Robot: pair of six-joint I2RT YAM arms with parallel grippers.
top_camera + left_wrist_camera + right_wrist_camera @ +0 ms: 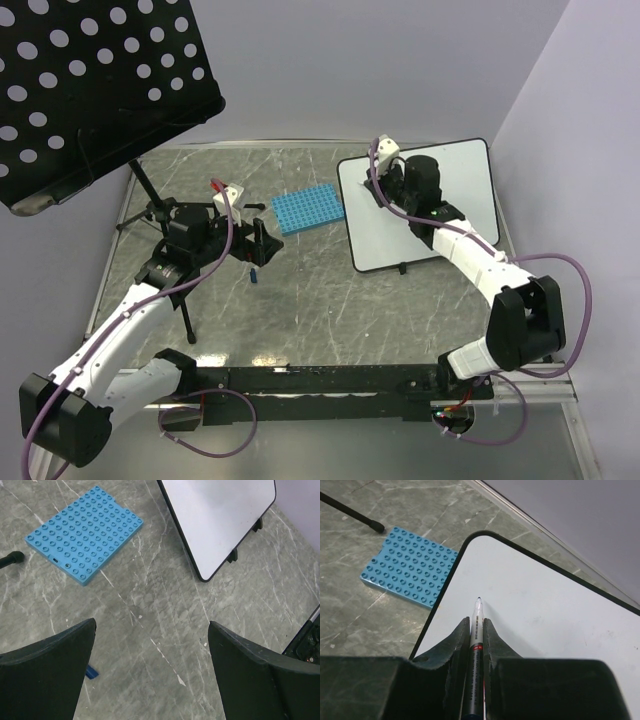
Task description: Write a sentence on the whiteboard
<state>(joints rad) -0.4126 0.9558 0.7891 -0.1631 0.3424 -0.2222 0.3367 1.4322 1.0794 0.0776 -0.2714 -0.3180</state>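
Marker (476, 625) pinched between right fingers (456, 647), tip over whiteboard (545, 615) corner.

Pale lavender walls (400, 60) are rising behind the grey marbled table (330, 320); a black perforated music stand (90, 80) is overhanging its far-left corner.

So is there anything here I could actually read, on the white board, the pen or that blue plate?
No text here can be read.
whiteboard: blank wherever it shows, no writing.
marker: dark print along the white barrel, too small and blurred to read.
blue studded plate: no words or numbers visible.
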